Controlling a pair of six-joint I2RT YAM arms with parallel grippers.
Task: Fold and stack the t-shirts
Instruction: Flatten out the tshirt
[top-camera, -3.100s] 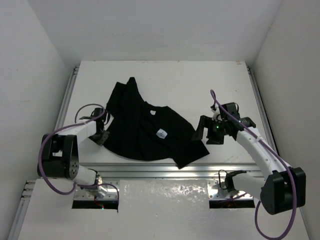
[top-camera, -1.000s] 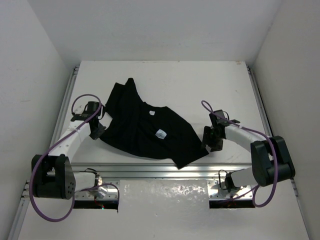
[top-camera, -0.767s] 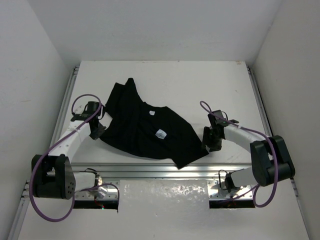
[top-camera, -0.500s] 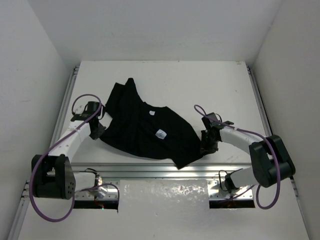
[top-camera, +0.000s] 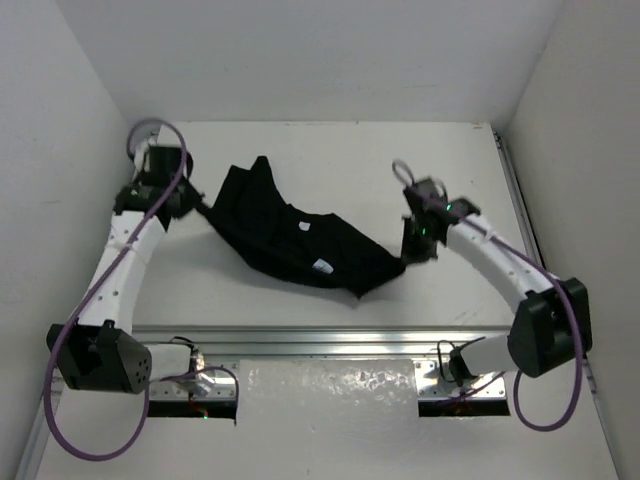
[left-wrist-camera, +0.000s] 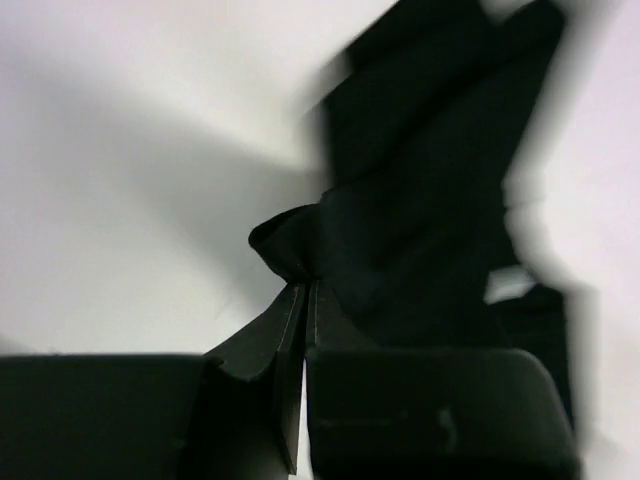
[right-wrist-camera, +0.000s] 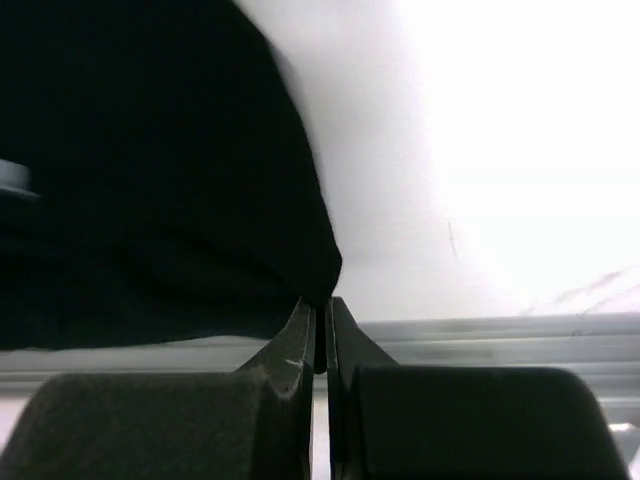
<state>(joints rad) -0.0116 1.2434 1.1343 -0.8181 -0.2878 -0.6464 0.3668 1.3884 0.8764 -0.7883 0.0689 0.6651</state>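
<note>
The black t-shirt (top-camera: 290, 240) is stretched between the two arms over the white tabletop (top-camera: 350, 160), sagging in the middle, with a small white label showing near its lower edge. The left tool (top-camera: 200, 207) is pinched closed on a bunched fold at the shirt's left end, its fingers almost together in the left wrist view. The right tool (top-camera: 407, 256) is clamped just as tightly on the shirt's right corner, with cloth caught at the fingertips.

plain black short-sleeved t-shirt (top-camera: 285, 245): soft matt cloth, creased | white table (top-camera: 400, 165): smooth, matt | silver rail (right-wrist-camera: 500, 335) just beyond right gripper (right-wrist-camera: 320, 312): brushed metal | its fingers (right-wrist-camera: 288, 372): matt black
</note>
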